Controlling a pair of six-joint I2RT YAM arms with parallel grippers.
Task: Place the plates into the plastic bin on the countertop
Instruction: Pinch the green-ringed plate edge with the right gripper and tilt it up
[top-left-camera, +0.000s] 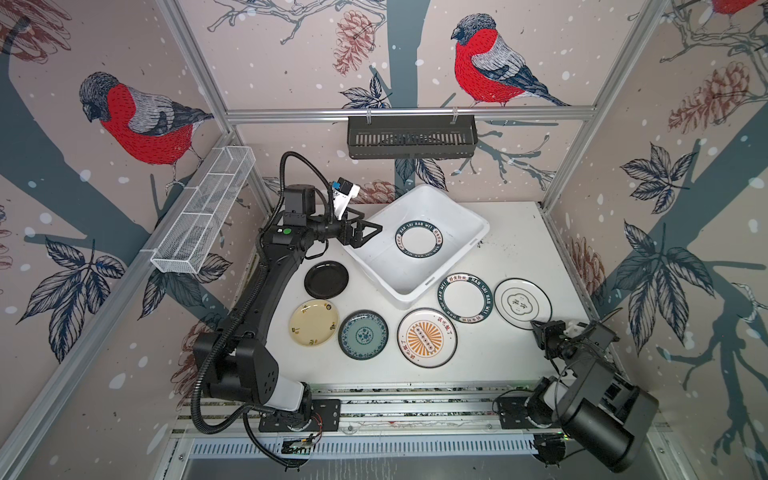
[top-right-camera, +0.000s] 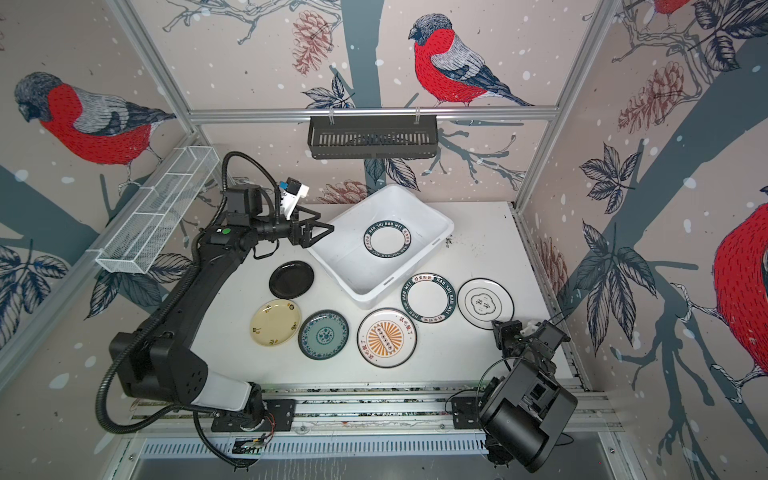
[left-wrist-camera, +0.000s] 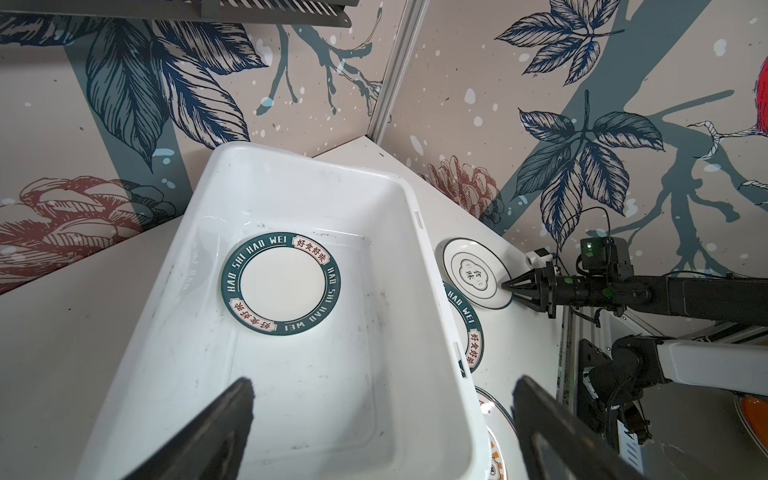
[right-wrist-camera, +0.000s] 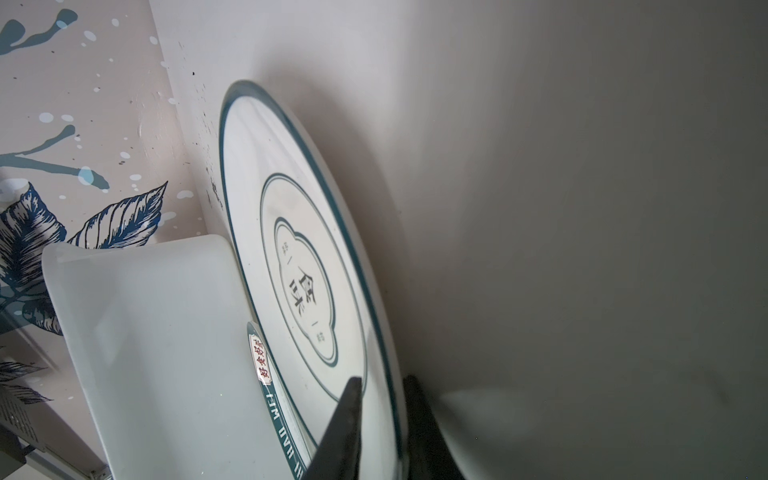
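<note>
Observed: the right pincer (right-wrist-camera: 382, 382) is pinched on the edge of the thin-ringed plate (top-left-camera: 521, 303), one finger on each side of the rim. That plate rests on the counter (top-left-camera: 519, 249), outside the plastic bin (top-left-camera: 457, 208) and just beside a green-lettered plate (top-left-camera: 464, 298). The left pincer (top-left-camera: 365, 235) is spread wide, holding nothing, over the bin's left corner. A second green-lettered plate (top-left-camera: 418, 240) lies flat inside the bin

Top views brightly, evenly lit and sharp; edges bent by wide-angle distortion. Soft shadows cast on table (top-left-camera: 519, 249). Right wrist view dimmer, right end effector (right-wrist-camera: 382, 379) blurred close-up.
</note>
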